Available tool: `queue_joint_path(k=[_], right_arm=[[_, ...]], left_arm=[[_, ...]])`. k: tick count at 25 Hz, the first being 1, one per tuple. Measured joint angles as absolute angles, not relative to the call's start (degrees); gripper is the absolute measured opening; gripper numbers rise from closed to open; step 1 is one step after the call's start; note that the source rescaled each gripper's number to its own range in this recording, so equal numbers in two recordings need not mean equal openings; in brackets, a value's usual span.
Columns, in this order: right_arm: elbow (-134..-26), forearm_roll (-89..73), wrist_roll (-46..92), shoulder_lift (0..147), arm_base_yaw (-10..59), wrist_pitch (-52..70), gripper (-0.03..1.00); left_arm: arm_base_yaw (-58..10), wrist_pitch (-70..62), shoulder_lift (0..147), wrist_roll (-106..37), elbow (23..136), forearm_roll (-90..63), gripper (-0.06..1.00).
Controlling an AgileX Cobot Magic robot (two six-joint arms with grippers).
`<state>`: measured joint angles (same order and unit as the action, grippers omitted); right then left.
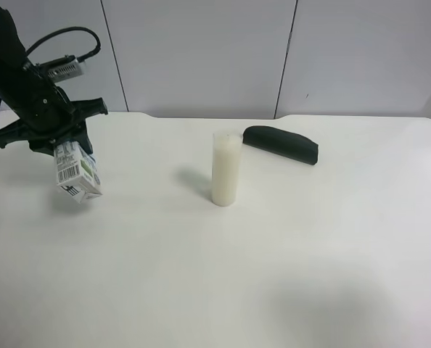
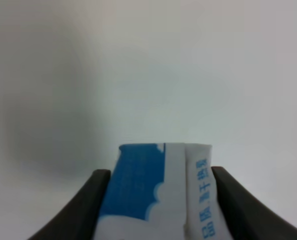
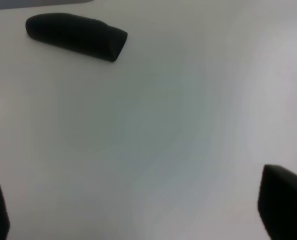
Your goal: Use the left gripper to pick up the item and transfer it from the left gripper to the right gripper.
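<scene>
The item, a small white milk carton [image 1: 76, 172] with a barcode and green print, hangs tilted above the table at the exterior high view's left, held at its top by the left gripper [image 1: 62, 145]. In the left wrist view the carton [image 2: 158, 190] shows blue print and Chinese characters, clamped between the two black fingers [image 2: 83, 210]. The right gripper [image 3: 138, 215] is not in the exterior high view. In the right wrist view its two fingertips [image 3: 283, 205] stand far apart over bare table, holding nothing.
A tall white cylinder [image 1: 226, 169] stands upright mid-table. A dark green oblong case [image 1: 281, 144] lies behind it to the right, and also shows in the right wrist view [image 3: 76, 36]. The white table [image 1: 273, 275] ends at a grey panelled wall.
</scene>
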<state>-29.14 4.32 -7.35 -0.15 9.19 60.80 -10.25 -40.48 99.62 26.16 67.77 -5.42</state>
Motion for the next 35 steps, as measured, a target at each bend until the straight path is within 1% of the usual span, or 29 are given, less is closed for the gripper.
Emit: queue_joint_path(k=[7, 14, 20, 23, 28, 31, 35], right_arm=[[-29.1, 4.3, -7.4, -0.2, 9.2, 60.8, 1.00], [-29.1, 4.3, -7.4, -0.2, 9.2, 60.8, 1.00], [-29.1, 4.3, -7.4, -0.2, 9.2, 60.8, 1.00], [-29.1, 4.3, -7.4, -0.2, 9.2, 60.8, 1.00], [-29.1, 2.9, -5.8, -0.2, 9.2, 60.7, 1.00], [-29.1, -1.2, -3.2, 0.4, 9.2, 60.7, 1.00], [-30.0, -9.1, -0.4, 6.5, 9.2, 60.7, 1.00]], left_arm=[[-10.3, -40.6, 92.6, 15.8, 67.8, -17.1, 0.00], [-10.3, -41.9, 88.2, -0.8, 67.8, -37.5, 0.00], [-10.3, -48.4, 87.8, -15.3, 67.8, -56.1, 0.00], [-10.3, -51.3, 87.7, -19.9, 67.8, -63.2, 0.00], [-11.4, -52.6, 87.7, -23.1, 67.8, -68.3, 0.00], [-14.6, -52.3, 87.7, -24.0, 67.8, -68.7, 0.00], [-19.3, -52.3, 88.6, -24.4, 67.8, -68.9, 0.00]])
